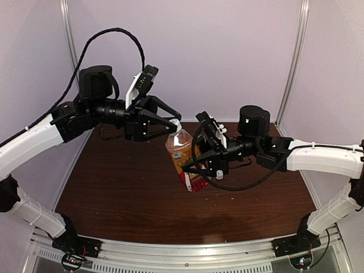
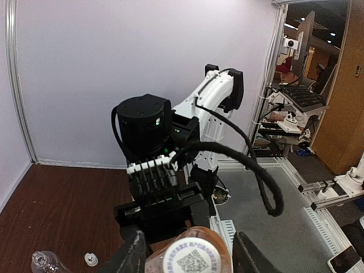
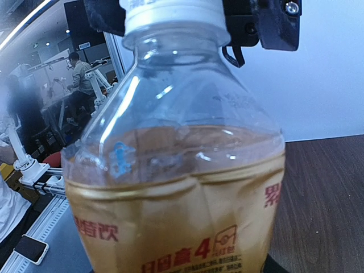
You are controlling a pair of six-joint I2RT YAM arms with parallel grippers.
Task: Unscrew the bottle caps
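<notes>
Crowning the cap (image 2: 170, 255), a QR code (image 2: 191, 263) (red "4" on bottle (image 3: 170, 148)).

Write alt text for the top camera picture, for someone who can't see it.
The right tool grips a tilted bottle of amber drink over a dark brown table, and the left tool, open, straddles its white cap. The two arms reach in from opposite sides and meet at the middle of the table.
</notes>
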